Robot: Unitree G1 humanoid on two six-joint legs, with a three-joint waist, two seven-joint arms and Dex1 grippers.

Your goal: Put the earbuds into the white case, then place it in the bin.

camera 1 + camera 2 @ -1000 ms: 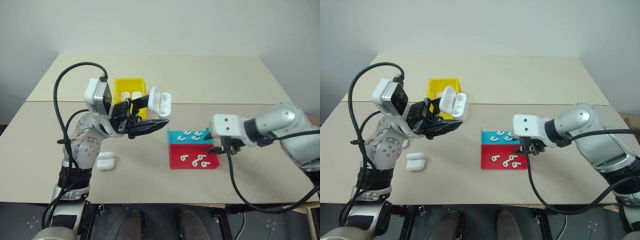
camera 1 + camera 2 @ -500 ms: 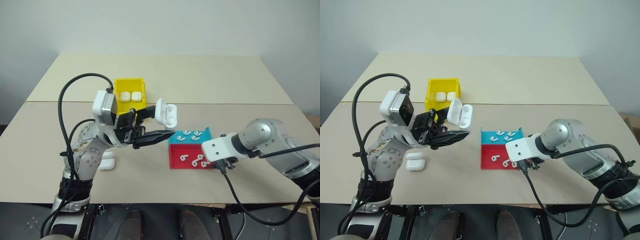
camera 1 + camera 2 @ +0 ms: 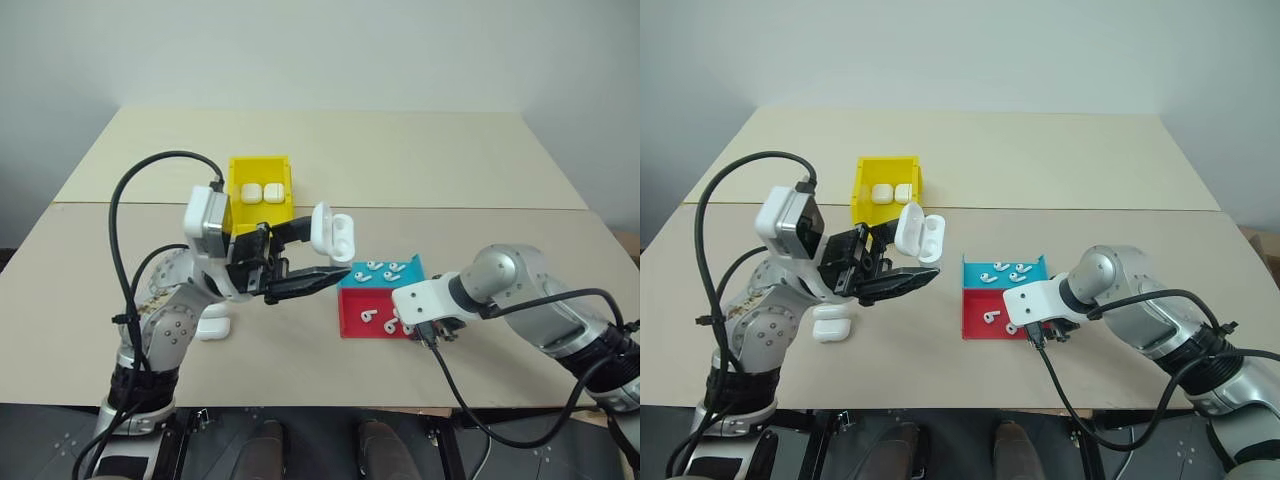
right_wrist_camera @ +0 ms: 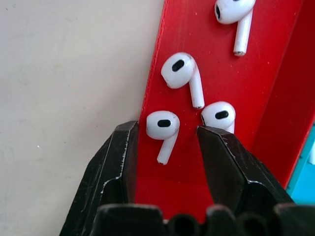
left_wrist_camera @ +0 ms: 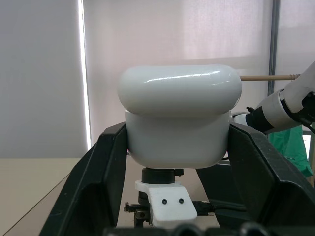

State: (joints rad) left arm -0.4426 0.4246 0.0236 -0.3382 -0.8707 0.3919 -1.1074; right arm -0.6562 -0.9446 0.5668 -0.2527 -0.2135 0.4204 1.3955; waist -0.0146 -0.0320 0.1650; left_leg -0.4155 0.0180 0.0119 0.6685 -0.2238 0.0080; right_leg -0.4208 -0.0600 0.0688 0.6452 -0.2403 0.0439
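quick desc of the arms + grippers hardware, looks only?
Both arms have silver-grey metal links and black cables looping off the wrists. White boxy wrist modules carry the left gripper and right gripper. Each gripper has two black, wedge-shaped plastic fingers. No markings visible.

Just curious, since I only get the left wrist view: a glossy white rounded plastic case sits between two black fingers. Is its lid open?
Observer: Yes. The white case has its lid flipped up, held above the table by the left tool.
Visitor: What's the other arm doing?
Observer: The right tool is open, one finger either side of a tiny white plastic earbud in the red tray compartment.
Visitor: Where's the bin?
Observer: The small yellow plastic bin behind holds two closed white cases.
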